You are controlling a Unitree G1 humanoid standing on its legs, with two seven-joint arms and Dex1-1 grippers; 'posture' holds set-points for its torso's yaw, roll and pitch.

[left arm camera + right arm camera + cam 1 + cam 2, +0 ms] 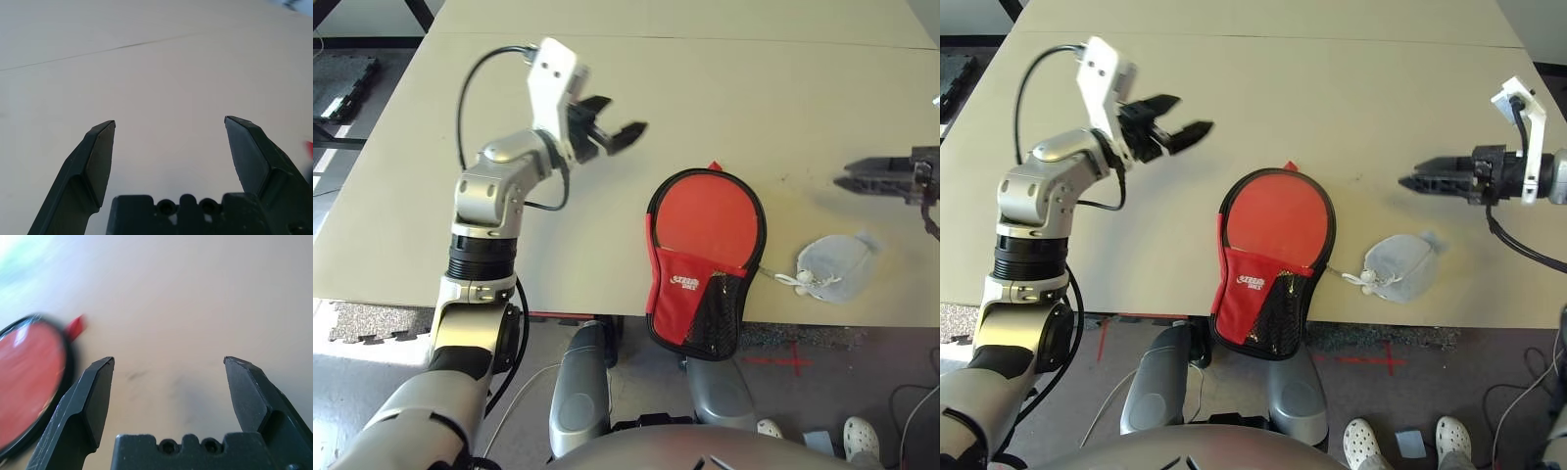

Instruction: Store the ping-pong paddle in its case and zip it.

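The red case (705,225) with black zip edging lies flat near the table's front edge, its mesh-pocket end hanging over the edge. A small red tab (714,166) sticks out at its far end. The ping-pong paddle is hidden. My left gripper (622,117) hovers open and empty above the table, to the left of and beyond the case. To the right of the case, my right gripper (1408,182) is held off the table, pointing towards it. Its fingers (93,396) are open with nothing between them, and the case's round end (29,382) lies off to their side.
A small pale grey-blue pouch (837,266) with a white cord lies just right of the case, near the front edge. The tan table (705,78) stretches bare behind the case. A person's white shoes (1449,436) stand on the floor in front of the table.
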